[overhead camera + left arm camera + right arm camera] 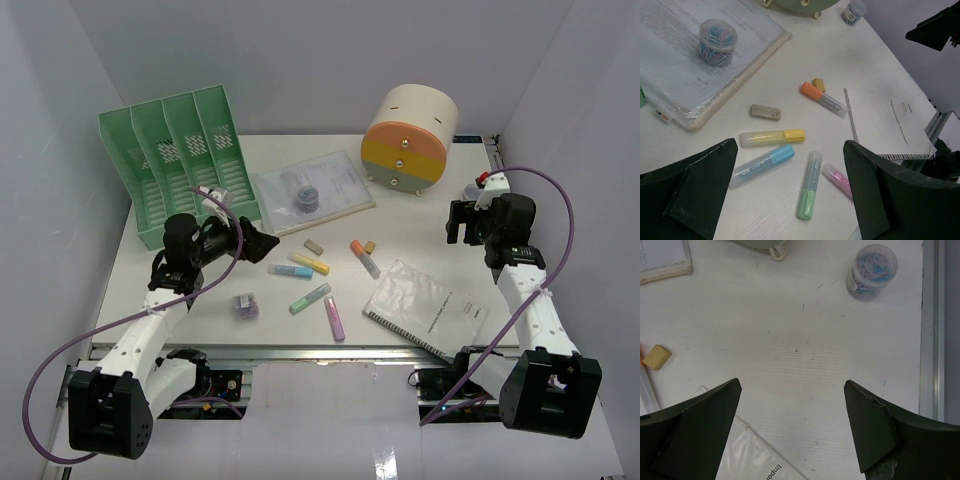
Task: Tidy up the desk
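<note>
The white tabletop [430,232] lies flat and fills the middle of the top view. Its long axis runs left to right, one long edge sits against the arm bases, and the short sides run away toward the back wall. Aluminium rails [330,352] line its near edge and its right edge.

The left gripper [262,243] hangs over the left-centre of the tabletop with its jaws spread wide and nothing between them. Below it lie a yellow highlighter [772,137], a blue highlighter [761,165], a green highlighter [810,185] and a grey eraser [765,112]. The right gripper [462,222] is likewise wide apart and empty (its wrist camera shows just white tabletop and a corner of the notebook between the fingers). It sits near the right edge, close to a tub of paper clips [871,271].

A green file rack [180,160] stands at the far left corner. Beside it is a document sleeve [335,195] carrying a second clip tub [305,193]. A round drawer unit [410,138] stands at the back. A spiral notebook [425,308] lies askew near the front right.
</note>
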